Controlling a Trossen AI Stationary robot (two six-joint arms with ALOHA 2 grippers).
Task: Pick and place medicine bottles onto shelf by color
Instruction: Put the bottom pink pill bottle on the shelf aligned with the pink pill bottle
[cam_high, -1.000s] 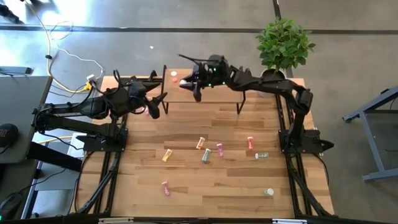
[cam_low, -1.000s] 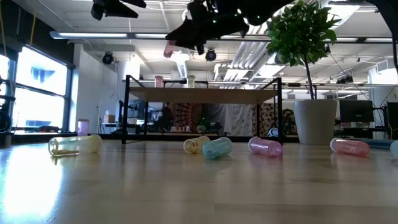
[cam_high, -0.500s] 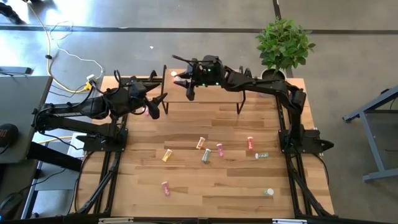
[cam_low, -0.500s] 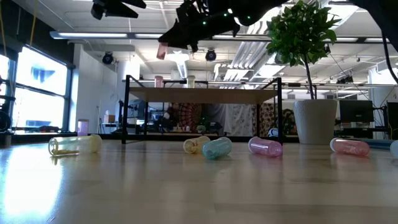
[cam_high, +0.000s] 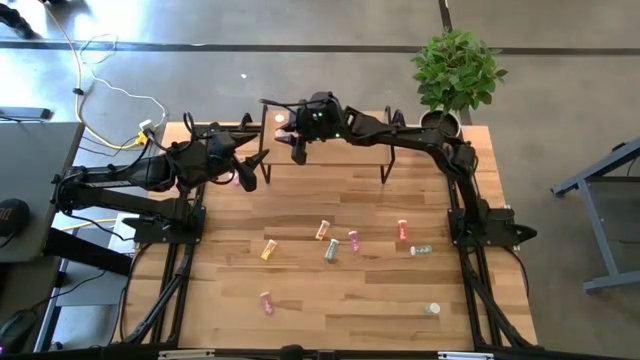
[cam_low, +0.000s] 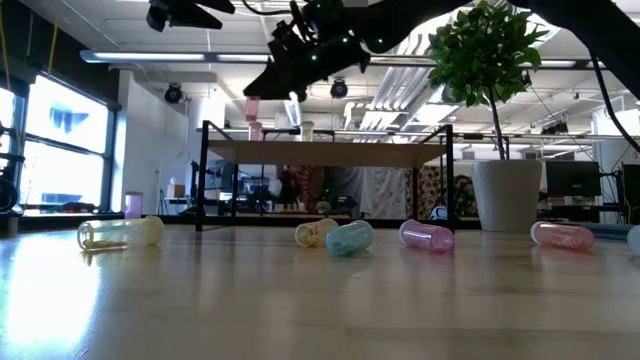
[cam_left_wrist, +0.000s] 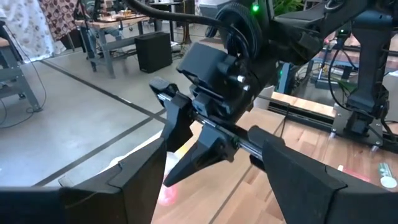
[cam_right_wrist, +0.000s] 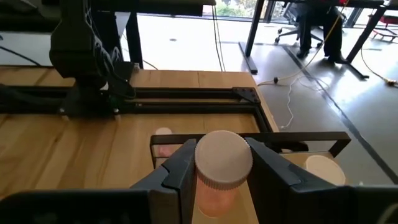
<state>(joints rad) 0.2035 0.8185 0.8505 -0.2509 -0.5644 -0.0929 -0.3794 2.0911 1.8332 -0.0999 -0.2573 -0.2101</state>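
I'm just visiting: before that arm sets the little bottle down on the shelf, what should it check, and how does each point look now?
1. Grip: right gripper shut on pink bottle: ok.
2. Position: the bottle hangs above the shelf at its left end: ok.
3. Colour match: a pink bottle already stands there, beside it: ok.
4. Free landing spot: cannot tell.
5. Left gripper open, beside the shelf's left end, close by: cannot tell if clear.

Right gripper (cam_high: 289, 134) clamped; left gripper (cam_high: 243, 176) parted
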